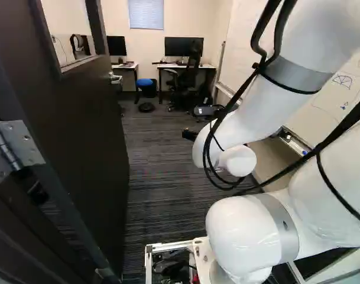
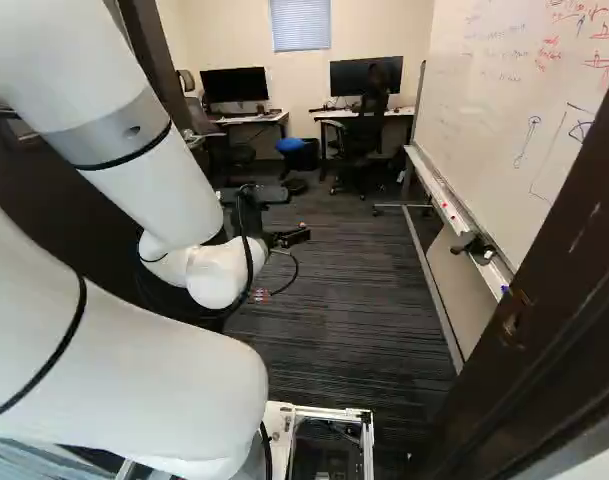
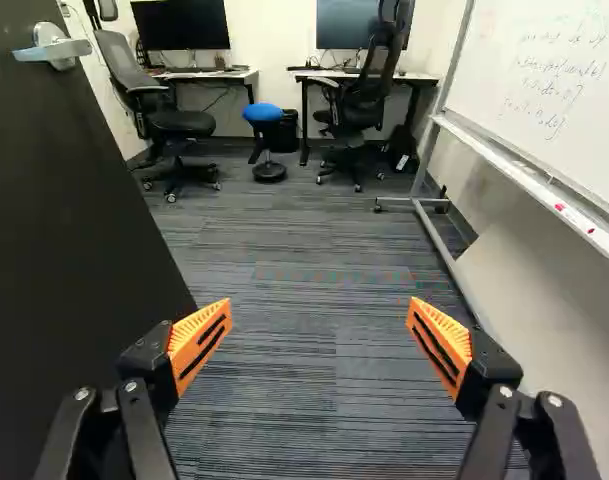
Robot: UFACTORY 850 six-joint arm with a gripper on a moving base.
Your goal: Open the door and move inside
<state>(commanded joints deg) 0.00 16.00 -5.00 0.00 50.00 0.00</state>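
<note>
The claw [image 3: 320, 304] is spread apart; a skewed advance could drive it into the door [image 3: 64, 220] beside it or the whiteboard [image 3: 544, 80] opposite.

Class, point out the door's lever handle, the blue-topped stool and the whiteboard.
Lever handle [image 3: 62, 49]: wrist view, on its lever.
Blue-topped stool [image 3: 263, 113]: wrist view, on its seat.
Whiteboard [image 2: 484, 125]: right base view, on its writing surface.

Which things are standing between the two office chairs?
A stool with a blue seat stands between them, with a black bin just behind it; the wrist view shows this.
</note>
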